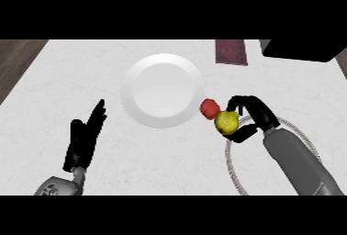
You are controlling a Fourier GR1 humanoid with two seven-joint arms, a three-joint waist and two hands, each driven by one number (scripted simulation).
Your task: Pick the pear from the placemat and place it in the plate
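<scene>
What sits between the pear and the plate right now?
In the head view, a small red object lies between the pear, held in the right hand, and the plate, right at the plate's rim.

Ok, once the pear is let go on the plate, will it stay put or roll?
The pear looks rounded and smooth, so it may well roll a little. The plate seems shallow with a low rim, which probably gives little stop. The right hand curls round it, so a low release near the plate's middle seems safer.

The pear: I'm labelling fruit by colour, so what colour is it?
Yellow-green; the pear, held in the right hand, shows best in the head view.
</scene>
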